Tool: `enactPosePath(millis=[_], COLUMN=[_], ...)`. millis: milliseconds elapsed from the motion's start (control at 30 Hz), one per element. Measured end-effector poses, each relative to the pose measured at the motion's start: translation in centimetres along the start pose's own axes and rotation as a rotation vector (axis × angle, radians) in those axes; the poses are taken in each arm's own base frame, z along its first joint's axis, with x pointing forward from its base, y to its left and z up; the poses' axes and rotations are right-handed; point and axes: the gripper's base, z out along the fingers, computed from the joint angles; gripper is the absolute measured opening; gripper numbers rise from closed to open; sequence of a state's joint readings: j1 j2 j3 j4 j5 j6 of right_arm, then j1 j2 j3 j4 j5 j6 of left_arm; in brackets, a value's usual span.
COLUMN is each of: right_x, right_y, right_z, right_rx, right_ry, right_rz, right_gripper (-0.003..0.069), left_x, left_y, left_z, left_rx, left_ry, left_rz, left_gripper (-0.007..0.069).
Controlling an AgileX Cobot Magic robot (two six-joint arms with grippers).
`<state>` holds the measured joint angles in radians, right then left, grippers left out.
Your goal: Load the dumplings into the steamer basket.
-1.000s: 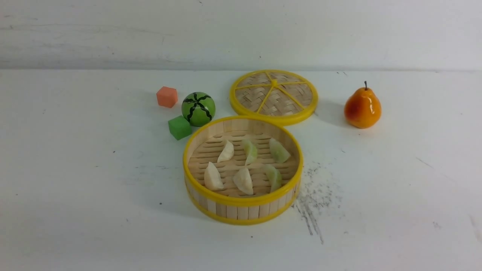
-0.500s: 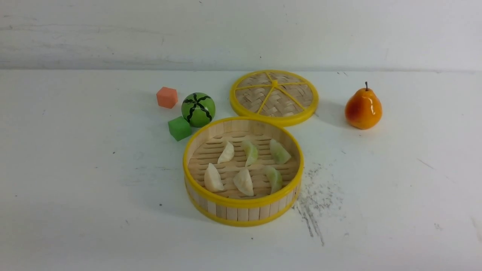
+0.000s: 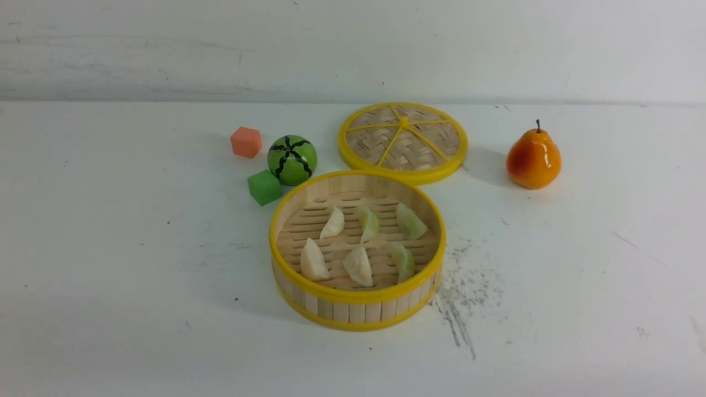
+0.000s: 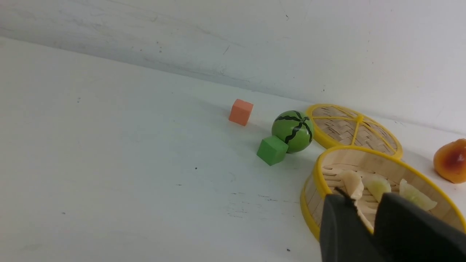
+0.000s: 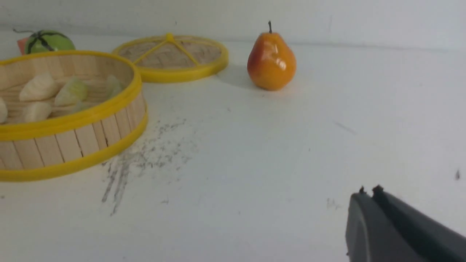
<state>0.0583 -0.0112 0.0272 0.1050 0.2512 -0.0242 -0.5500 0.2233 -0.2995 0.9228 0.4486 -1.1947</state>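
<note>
Front view shows all six dumplings (image 3: 358,242) lying inside the steamer basket (image 3: 356,311) on the white counter (image 3: 110,275), with neither arm in sight. The left tool (image 4: 364,209) is held well short of the basket, its two black fingers slightly parted with nothing between them. The right tool (image 5: 368,192) is pressed together, empty, well apart from the basket and the pear (image 5: 271,60).

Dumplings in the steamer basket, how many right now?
6, all on the steamer basket floor: back row white, green, green; front row white, white, green. None on the table; none looks hidden.
</note>
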Motion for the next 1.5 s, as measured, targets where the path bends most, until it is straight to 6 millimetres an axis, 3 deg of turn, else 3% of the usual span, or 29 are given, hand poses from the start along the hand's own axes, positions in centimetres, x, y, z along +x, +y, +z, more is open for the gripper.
enactPosePath(millis=[300, 1500], right_x=[0.97, 0.99], right_y=[0.12, 0.18], right_z=[-0.14, -0.16], right_rx=[-0.008, -0.014], right_ry=[0.128, 0.133], right_rz=[0.042, 0.057], right_gripper=[-0.0001, 0.0018], left_x=[0.00, 0.00], left_y=[0.00, 0.00], left_z=[0.00, 0.00], left_rx=[0.000, 0.000], left_ry=[0.000, 0.000], left_rz=[0.000, 0.000], left_gripper=[0.0155, 0.0185])
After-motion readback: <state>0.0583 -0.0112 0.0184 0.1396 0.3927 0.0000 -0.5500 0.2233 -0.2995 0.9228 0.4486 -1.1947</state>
